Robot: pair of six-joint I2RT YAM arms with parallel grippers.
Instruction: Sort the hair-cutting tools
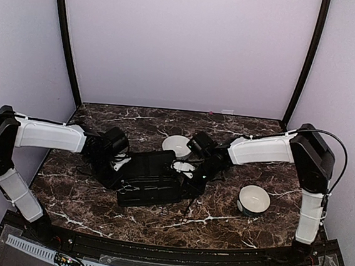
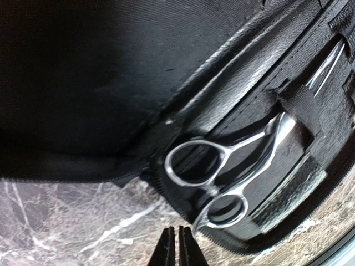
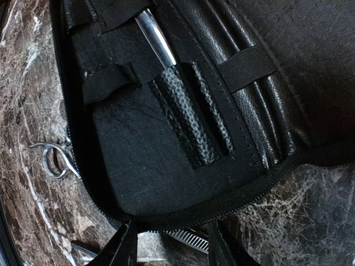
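Scissors (image 2: 216, 188) sit mid-frame in your left wrist view, in the black case (image 2: 83, 72), blades under a strap (image 2: 299, 111), rings at the case edge. Left end effector (image 2: 178, 248) is clenched on nothing, just below the rings, over the desk (image 2: 66, 221). Right end effector (image 3: 173, 246) is released, fingers straddling the case's lower edge, a toothed scissor blade showing between them. Second pair of scissors (image 3: 66, 163) lies on the desk, left of that view.

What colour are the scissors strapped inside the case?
Shiny silver metal. The scissors show best in the left wrist view.
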